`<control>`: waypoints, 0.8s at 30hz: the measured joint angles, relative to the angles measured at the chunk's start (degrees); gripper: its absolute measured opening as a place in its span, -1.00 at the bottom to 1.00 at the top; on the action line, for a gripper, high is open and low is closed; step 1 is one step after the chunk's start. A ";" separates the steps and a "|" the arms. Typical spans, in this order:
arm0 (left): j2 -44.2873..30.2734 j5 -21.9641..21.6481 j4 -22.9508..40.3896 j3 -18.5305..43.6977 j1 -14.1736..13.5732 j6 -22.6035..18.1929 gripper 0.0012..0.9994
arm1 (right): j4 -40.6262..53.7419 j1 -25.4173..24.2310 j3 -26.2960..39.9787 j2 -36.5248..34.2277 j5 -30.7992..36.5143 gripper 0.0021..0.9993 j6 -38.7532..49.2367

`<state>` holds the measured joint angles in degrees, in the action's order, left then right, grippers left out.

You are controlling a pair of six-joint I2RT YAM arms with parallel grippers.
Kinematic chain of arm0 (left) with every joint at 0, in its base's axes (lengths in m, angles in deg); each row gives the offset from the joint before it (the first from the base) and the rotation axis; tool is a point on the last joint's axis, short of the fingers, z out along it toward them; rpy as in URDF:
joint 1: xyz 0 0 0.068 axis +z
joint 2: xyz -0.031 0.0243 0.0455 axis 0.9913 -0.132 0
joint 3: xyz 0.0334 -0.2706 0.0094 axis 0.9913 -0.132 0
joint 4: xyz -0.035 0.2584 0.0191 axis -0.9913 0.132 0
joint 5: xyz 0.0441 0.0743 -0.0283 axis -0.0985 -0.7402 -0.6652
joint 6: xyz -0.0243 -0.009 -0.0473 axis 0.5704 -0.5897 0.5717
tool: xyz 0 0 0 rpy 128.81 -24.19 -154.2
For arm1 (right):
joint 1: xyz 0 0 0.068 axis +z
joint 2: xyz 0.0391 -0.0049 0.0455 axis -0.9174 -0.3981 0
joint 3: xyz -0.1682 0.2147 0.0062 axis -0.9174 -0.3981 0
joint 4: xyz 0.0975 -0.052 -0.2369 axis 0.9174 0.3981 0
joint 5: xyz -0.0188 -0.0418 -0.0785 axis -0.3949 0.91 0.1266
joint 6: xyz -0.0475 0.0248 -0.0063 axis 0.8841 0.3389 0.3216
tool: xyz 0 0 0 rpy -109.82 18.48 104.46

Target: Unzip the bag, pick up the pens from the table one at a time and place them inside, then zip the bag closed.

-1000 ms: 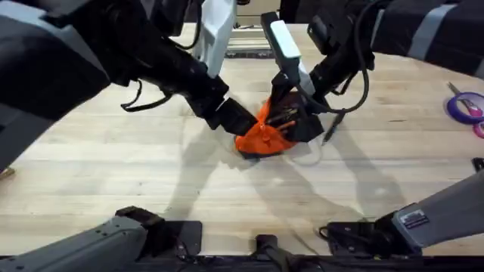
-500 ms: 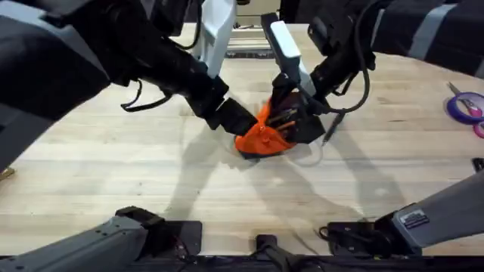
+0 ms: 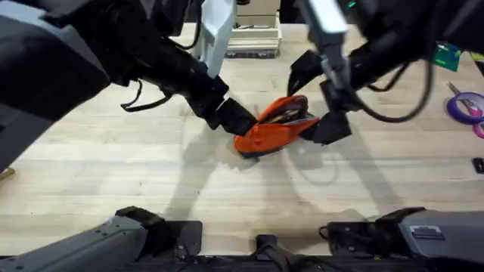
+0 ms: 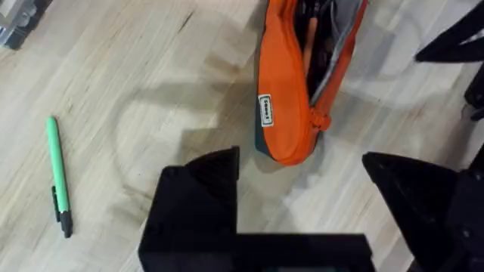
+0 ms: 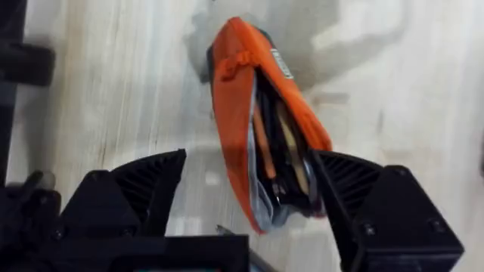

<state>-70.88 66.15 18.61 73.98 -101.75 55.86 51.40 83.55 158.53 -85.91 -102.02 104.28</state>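
Note:
The orange bag [image 3: 274, 128] lies on the table [image 3: 113, 174] near the middle, its zipper open and its mouth gaping. Several pens [image 5: 274, 147] lie inside it, also seen in the left wrist view [image 4: 311, 41]. A green pen [image 4: 57, 174] with a dark tip lies on the wood off to one side of the bag. My left gripper [image 3: 236, 119] is open at the bag's left end, its fingers [image 4: 200, 189] hovering well above that end. My right gripper [image 3: 319, 100] hangs open above the bag's right end, fingers [image 5: 144, 193] wide apart.
A purple tape roll [image 3: 465, 106] with scissors lies at the far right edge. A stack of small items [image 3: 253, 38] sits at the table's back. A small dark object [image 3: 478, 163] is at the right edge. Bare wood stretches in front of the bag.
My right gripper has pulled up and to the right. The bag has stayed on the table, now less hidden by the right gripper, mouth open. The left arm stayed put.

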 joint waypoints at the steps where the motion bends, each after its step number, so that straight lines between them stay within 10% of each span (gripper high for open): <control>1: 0.00 0.00 0.00 0.00 0.00 0.00 0.99 | 0.01 -0.44 0.00 1.32 0.00 1.00 -0.97; 14: 0.00 -0.01 0.00 0.00 0.00 0.00 0.99 | 0.22 -8.82 0.00 16.05 5.47 1.00 -23.93; 24: 0.00 0.02 0.00 0.00 0.00 0.00 0.99 | -0.15 -11.34 0.00 22.86 28.94 1.00 -52.10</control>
<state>-70.88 66.16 18.61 73.98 -101.75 55.86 51.25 72.21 158.53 -63.05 -73.08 52.19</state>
